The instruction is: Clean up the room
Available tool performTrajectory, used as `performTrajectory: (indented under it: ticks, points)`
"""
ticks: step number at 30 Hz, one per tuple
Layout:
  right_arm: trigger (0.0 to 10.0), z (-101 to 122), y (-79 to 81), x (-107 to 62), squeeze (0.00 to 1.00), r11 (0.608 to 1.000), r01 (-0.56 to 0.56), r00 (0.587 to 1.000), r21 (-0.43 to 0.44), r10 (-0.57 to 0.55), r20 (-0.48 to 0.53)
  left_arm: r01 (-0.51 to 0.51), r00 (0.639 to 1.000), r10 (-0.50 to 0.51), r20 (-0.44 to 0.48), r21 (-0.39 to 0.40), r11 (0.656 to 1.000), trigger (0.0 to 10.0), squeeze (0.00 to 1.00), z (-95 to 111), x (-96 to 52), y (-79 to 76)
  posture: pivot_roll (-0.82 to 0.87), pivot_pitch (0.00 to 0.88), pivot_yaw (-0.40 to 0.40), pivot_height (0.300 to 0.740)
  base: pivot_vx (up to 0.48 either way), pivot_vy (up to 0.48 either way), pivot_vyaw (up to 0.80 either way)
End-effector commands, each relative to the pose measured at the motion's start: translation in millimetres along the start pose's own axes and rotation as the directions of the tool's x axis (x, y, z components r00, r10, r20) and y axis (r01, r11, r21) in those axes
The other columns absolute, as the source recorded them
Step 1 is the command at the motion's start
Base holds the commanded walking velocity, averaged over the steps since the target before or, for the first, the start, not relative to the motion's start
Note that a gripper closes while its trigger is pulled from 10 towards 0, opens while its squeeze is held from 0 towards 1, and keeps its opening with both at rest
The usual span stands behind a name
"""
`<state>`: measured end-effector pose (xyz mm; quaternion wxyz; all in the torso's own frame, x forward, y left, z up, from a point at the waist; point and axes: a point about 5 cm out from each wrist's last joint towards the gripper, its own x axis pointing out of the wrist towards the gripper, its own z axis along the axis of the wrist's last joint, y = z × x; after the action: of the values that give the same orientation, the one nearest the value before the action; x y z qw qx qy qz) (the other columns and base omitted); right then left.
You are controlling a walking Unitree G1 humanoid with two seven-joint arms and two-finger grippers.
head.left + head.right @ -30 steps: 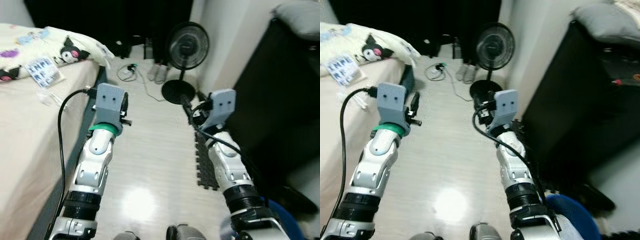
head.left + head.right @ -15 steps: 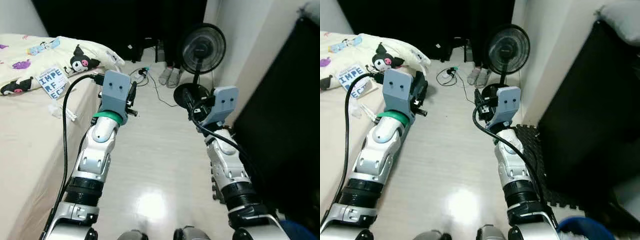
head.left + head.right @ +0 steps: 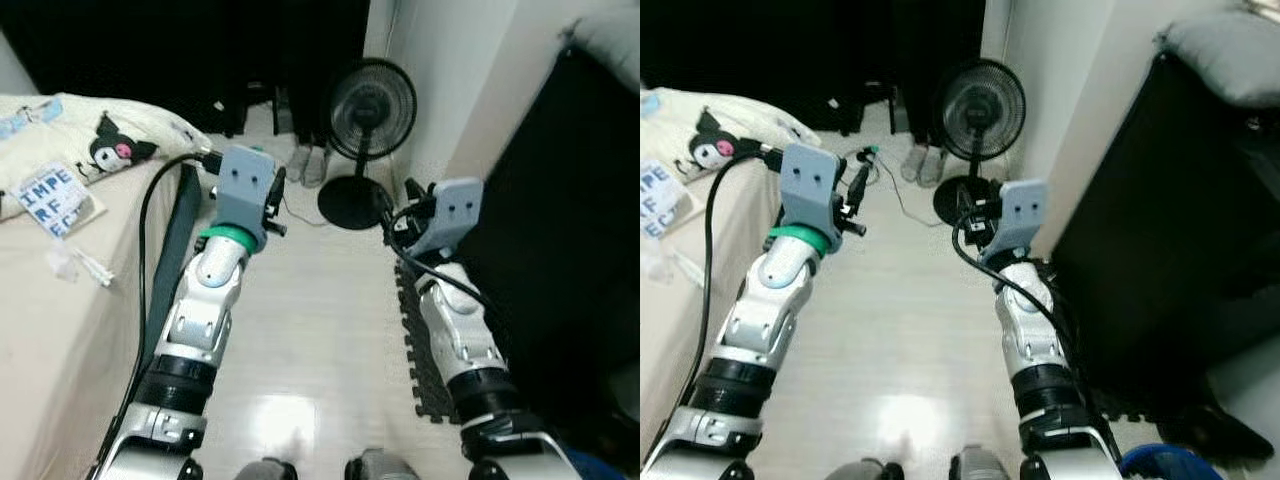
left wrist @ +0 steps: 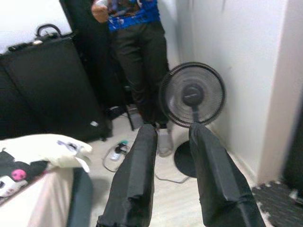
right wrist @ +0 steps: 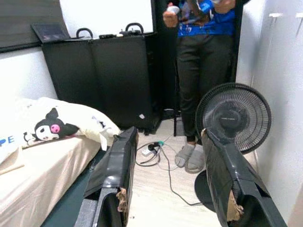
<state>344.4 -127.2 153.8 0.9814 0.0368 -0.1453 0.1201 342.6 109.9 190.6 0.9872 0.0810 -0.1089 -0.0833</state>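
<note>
On the bed (image 3: 60, 330) at my left lie a white card with blue letters (image 3: 48, 198), a clear plastic wrapper (image 3: 82, 266) and a cream pillow with a black cartoon figure (image 3: 118, 152). My left gripper (image 4: 173, 130) is raised over the floor beside the bed's edge, open, with nothing between its fingers. Over the floor near the fan's base, my right gripper (image 5: 168, 135) is open wide and holds nothing.
A black standing fan (image 3: 372, 100) stands by the white wall ahead. A person (image 5: 204, 56) in dark trousers and grey slippers (image 3: 310, 165) stands behind it, beside a cable (image 3: 888, 185) on the floor. Black foam mat (image 3: 420, 345) and dark furniture (image 3: 560, 250) lie right.
The head view has swung, shifting bed and fan in the picture. Both arms keep their raised pose and both grippers stay open with nothing held.
</note>
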Motion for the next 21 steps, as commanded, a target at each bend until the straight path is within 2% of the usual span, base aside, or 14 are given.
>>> performTrajectory:
  ticks: [1, 10, 21]
  points:
    - [10.0, -1.8, -3.2, -2.0, 0.0, 1.0, 0.009, 1.0, -0.004, -0.009, -0.007, 0.01, 1.0, -0.01, -0.004, -0.008, 1.0, 10.0, 0.0, -1.7, -0.2, -2.8, -0.02, 0.0, 0.08, 0.74, 0.345, 0.0, 0.0]
    - [10.0, -0.1, -7.4, -1.6, 0.0, 1.0, 0.023, 1.0, 0.009, -0.023, -0.001, 0.014, 1.0, -0.014, -0.003, -0.013, 1.0, 10.0, 0.0, -2.5, -0.6, -5.0, -0.02, 0.0, 0.078, 0.74, 0.342, 0.0, 0.0]
    - [10.0, -1.3, -5.2, -3.1, 0.0, 1.0, 0.018, 1.0, -0.011, -0.018, -0.006, 0.016, 1.0, -0.016, -0.004, -0.011, 1.0, 10.0, 0.0, -3.6, -1.1, -5.8, -0.02, 0.0, 0.078, 0.74, 0.337, 0.0, 0.0]
